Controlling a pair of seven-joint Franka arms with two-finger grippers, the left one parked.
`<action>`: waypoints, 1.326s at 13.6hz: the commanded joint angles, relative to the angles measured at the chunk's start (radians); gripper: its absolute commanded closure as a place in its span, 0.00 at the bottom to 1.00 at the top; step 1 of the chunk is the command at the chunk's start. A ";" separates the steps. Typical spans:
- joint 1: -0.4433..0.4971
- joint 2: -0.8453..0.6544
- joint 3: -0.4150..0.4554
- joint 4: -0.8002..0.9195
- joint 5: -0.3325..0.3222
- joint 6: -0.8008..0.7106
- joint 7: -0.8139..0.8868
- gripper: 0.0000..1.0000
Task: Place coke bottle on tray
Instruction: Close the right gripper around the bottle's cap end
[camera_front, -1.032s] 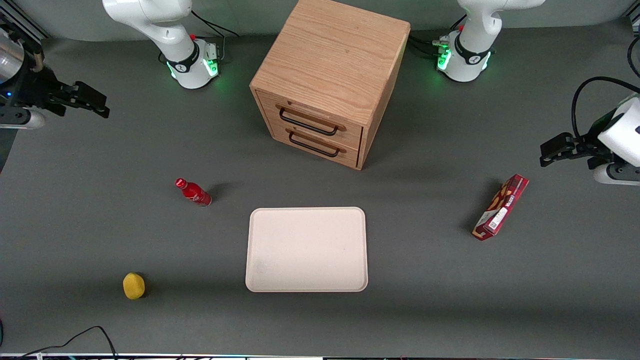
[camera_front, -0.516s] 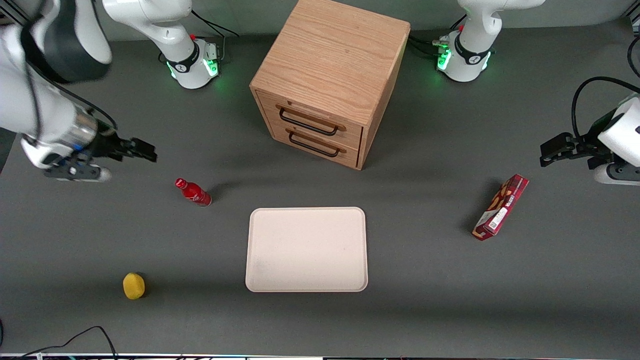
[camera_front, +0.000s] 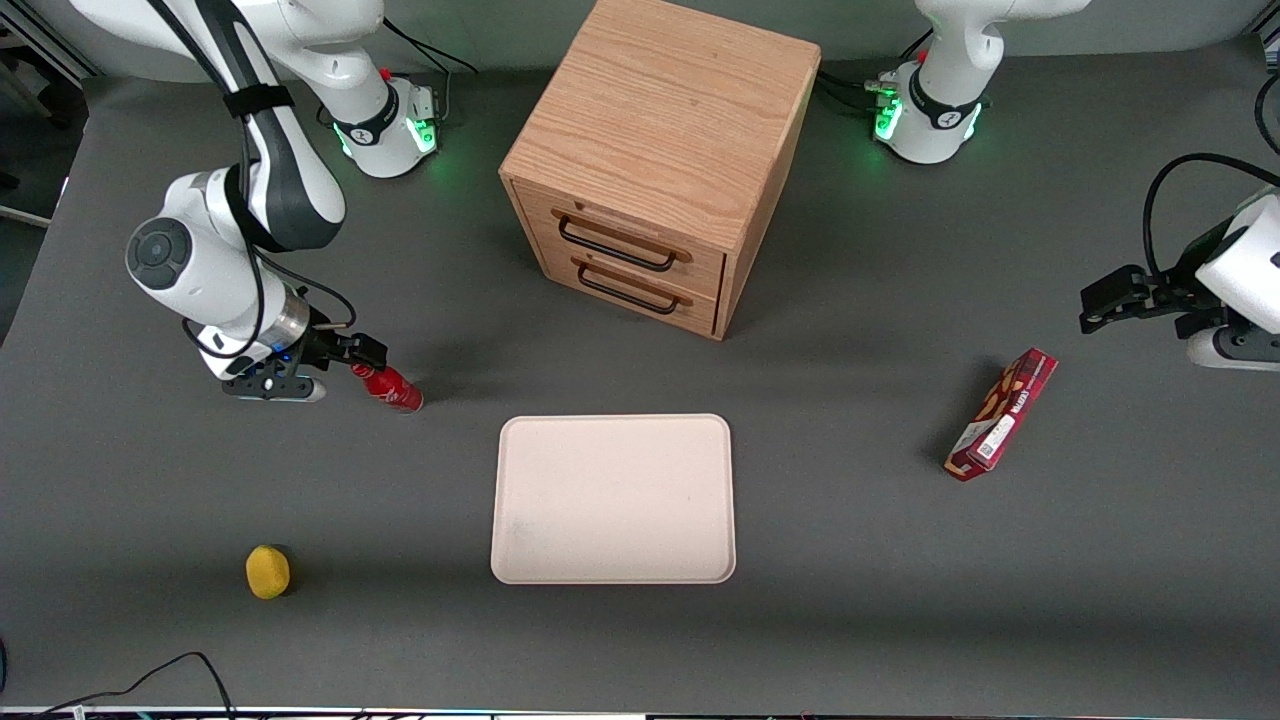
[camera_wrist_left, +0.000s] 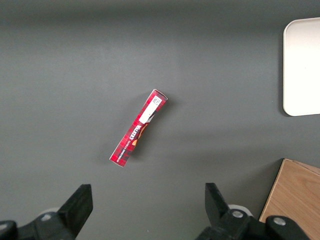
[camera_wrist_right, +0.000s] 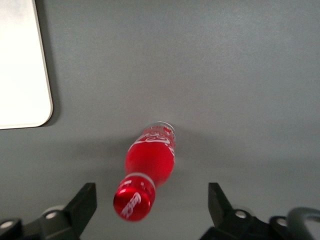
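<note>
Nearest the front camera on the table (camera_front: 900, 620), the tray (camera_front: 613, 498) lies bare. Farther back, toward the working arm's end, the coke bottle (camera_front: 390, 385) stands upright, apart from the tray. Over its cap hovers the pincer (camera_wrist_right: 150, 202), fingers (camera_wrist_right: 84, 202) spread wide on either side. Approach looks done; next, descend and close on the neck.
</note>
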 joint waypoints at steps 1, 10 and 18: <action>0.004 -0.001 -0.001 -0.002 -0.018 0.015 -0.009 0.90; 0.006 -0.027 0.019 0.008 -0.027 -0.026 -0.012 1.00; 0.007 -0.050 0.033 0.537 -0.030 -0.619 0.029 1.00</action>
